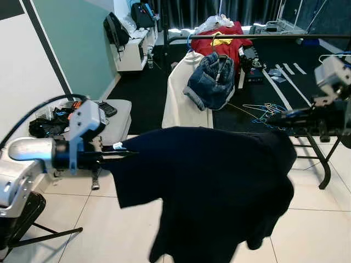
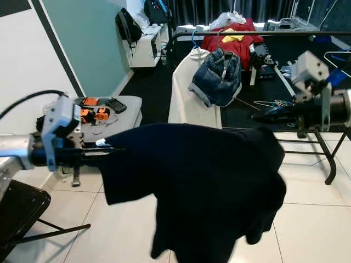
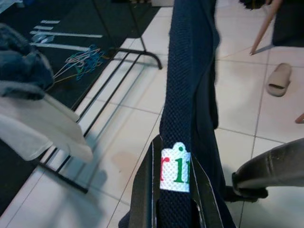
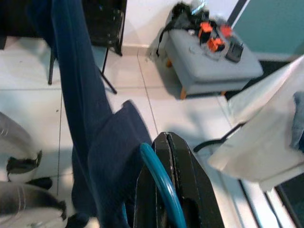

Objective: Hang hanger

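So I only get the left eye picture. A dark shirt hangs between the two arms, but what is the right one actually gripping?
Observer: The right wrist view shows the right gripper shut on a blue hanger, with the dark shirt draped beside it.
Operator: And the left one?
Observer: The left gripper pinches the shirt's edge, right at a white label with red and green letters.

white tag [image 3: 175, 170] on dark garment [image 3: 190, 95], letters "rii" partly readable
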